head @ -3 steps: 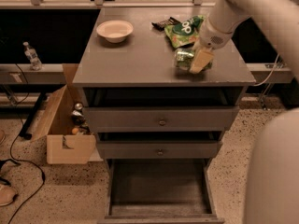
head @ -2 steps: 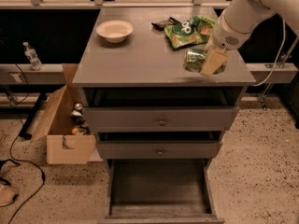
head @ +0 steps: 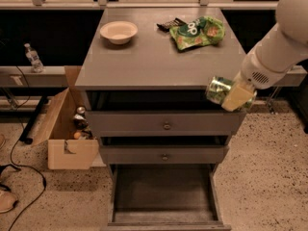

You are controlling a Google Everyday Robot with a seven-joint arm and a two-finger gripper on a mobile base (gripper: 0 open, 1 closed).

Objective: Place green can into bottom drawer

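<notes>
The green can lies on its side in my gripper, held in the air off the cabinet top's front right corner, in front of the top drawer's right end. The gripper is shut on the can, with one pale yellow finger across its front. My white arm reaches in from the upper right. The bottom drawer is pulled out wide open at the foot of the grey cabinet, below and to the left of the can. Its inside is bare.
On the cabinet top stand a white bowl, a green snack bag and a dark flat object. The two upper drawers with knobs are slightly open. A cardboard box with clutter stands on the floor at left.
My gripper has carried the green can off the cabinet top, forward past the front right edge.
</notes>
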